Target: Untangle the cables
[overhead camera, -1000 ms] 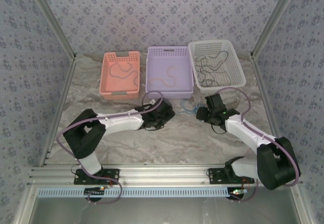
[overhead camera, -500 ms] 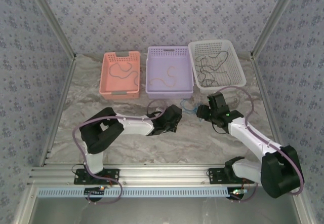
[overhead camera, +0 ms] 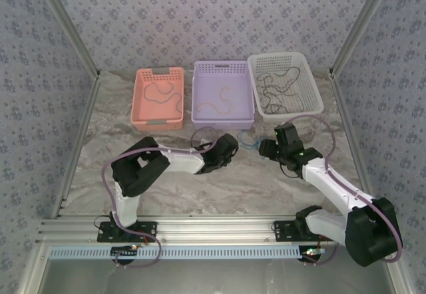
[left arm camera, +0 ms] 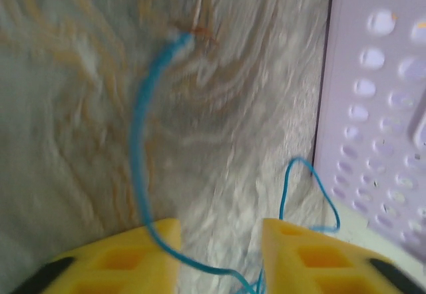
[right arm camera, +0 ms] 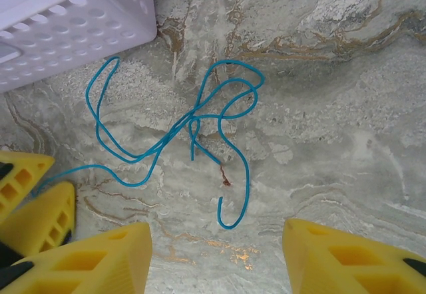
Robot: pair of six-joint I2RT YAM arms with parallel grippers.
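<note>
A thin blue cable lies in tangled loops on the marble table, just in front of the purple basket. My left gripper sits low at the tangle's left end. Its yellow jaws stand apart, and a strand of the blue cable crosses the gap between them. Its fingers show at the left edge of the right wrist view, where the cable runs into them. My right gripper hangs open over the table, with the cable's hooked end just ahead of its fingertips. From above, the two grippers flank the blue cable.
Three baskets line the back: an orange basket with a dark cord, the purple one with a tan cord, and a white basket with black cords. The purple basket's wall is close behind my left gripper.
My left arm has reached right, up to the blue cable, and its jaws have narrowed around a strand. My right gripper has shifted only slightly and stays open.
</note>
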